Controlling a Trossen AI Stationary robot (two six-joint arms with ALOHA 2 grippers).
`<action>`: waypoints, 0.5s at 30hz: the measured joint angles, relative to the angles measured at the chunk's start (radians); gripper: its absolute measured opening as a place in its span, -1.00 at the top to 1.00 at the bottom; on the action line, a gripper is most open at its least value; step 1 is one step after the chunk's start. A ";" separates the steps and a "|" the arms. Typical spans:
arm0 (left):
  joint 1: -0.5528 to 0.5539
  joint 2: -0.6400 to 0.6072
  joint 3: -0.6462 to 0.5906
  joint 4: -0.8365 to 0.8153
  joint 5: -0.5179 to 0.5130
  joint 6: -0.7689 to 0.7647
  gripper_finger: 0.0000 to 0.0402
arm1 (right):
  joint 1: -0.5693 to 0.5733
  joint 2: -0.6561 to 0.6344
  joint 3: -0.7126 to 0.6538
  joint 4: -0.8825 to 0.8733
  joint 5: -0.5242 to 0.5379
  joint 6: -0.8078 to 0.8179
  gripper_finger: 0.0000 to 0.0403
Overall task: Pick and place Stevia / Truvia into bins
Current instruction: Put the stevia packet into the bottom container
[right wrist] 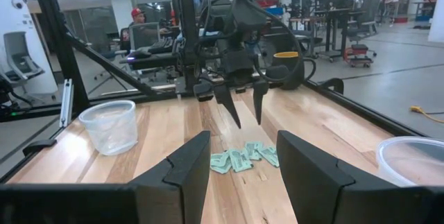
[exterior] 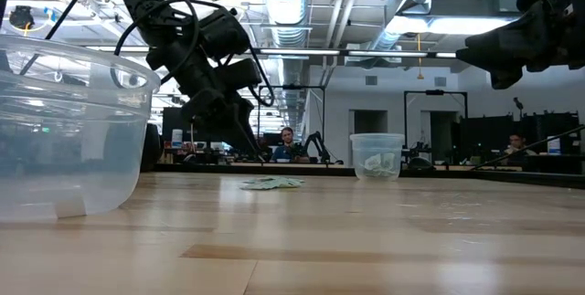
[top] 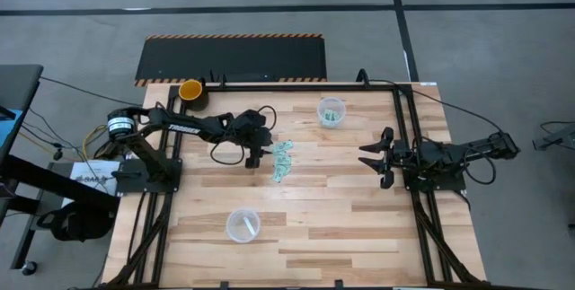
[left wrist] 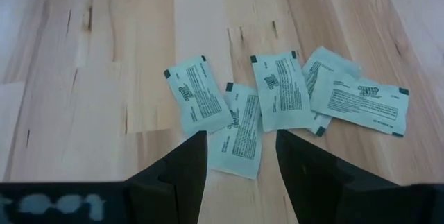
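Over the middle of the table I have the left gripper [top: 256, 157] hanging just above the wood with its fingers [left wrist: 182, 172] spread, nothing between them. Just beyond the fingertips lies the Stevia pile [top: 283, 161], a loose cluster of mint-green packets, some overlapping; the closest packet [left wrist: 239, 139] sits in line with the gap between the fingers, and I see no contact with it. From the right wrist view the same gripper [right wrist: 245, 109] points down just behind the packets [right wrist: 244, 157].

Farther out, one clear bin [top: 331, 111] stands near the table's far edge with a few packets inside it. The other clear bin [top: 243, 224] is well apart, toward the near edge. An orange cup [top: 190, 90] sits at the far left corner.

At the right side I keep the right gripper [top: 377, 158] raised off the table, fingers apart, holding nothing.
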 joint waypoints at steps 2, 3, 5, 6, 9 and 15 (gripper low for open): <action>-0.001 0.000 0.000 0.000 -0.005 -0.006 0.19 | 0.000 0.000 0.000 0.000 0.000 0.000 0.21; -0.004 0.002 0.000 0.001 -0.010 -0.009 0.19 | 0.000 0.000 0.000 0.000 0.000 0.000 0.21; -0.014 0.016 0.000 0.011 -0.017 -0.016 0.19 | 0.000 0.000 0.000 0.000 0.000 0.000 0.21; -0.018 0.017 -0.001 0.002 -0.015 -0.018 0.19 | 0.000 0.000 0.000 0.000 0.000 0.000 0.21; -0.033 0.050 0.004 0.032 -0.015 -0.020 0.19 | 0.000 0.000 0.000 0.000 0.000 0.000 0.21; -0.031 0.092 0.015 0.048 0.009 -0.032 0.19 | 0.000 0.000 0.000 0.000 0.000 0.000 0.21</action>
